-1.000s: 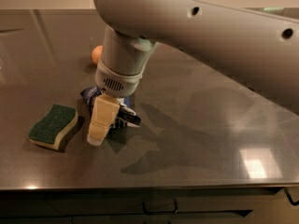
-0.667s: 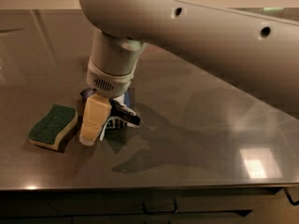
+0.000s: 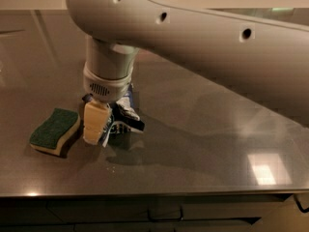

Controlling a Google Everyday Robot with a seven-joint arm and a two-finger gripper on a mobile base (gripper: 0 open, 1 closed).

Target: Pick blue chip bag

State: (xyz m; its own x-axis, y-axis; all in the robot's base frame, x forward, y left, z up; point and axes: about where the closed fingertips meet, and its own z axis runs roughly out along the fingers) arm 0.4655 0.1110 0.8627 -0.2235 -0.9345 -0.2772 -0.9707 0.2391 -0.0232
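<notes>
The blue chip bag is a crumpled dark-blue foil bag with white print, lying on the dark grey counter. My gripper comes straight down from the large white arm and is right at the bag's left side, touching it or nearly so. Part of the bag is hidden behind the gripper and wrist.
A green-and-yellow sponge lies just left of the gripper, close to it. The white arm spans the upper right of the view and hides the counter behind it. The counter's front edge runs along the bottom.
The arm and gripper have shifted left, closer to the sponge. The bag stays in about the same place. The orange ball behind the arm is now hidden.
</notes>
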